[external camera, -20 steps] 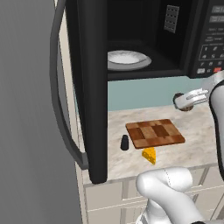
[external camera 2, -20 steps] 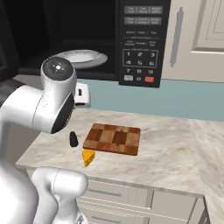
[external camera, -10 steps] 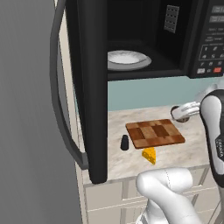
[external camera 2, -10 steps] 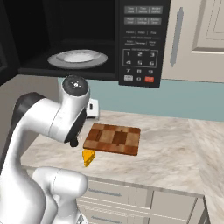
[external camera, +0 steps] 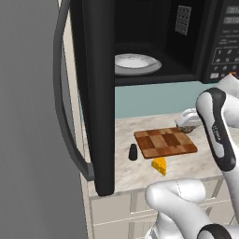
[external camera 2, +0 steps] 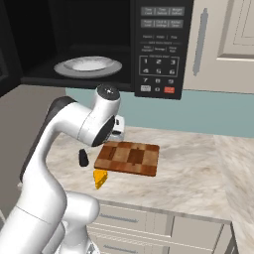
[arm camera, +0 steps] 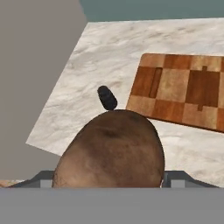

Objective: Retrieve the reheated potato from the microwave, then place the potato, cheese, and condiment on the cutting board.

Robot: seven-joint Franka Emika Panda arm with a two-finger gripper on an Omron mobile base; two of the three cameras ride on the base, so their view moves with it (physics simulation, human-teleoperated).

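Pincer (external camera: 189, 122) lowered toward cutting board (external camera: 165, 143); hand view shows it gripping potato (arm camera: 111, 151).

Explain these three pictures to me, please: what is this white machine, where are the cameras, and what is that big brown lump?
The white machine is a robot arm on a driving base, in a simulated kitchen. Two pictures come from cameras on that base, behind the arm to its left and right. The third comes from a camera on the hand itself, looking along its gripper.

The brown lump is the potato, held in the gripper above the marble counter, so it looms large in the hand view. The microwave stands open, with a white plate inside.

On the counter lies a checkered cutting board. Beside it, off the board, stand a small black condiment shaker and a yellow cheese wedge.
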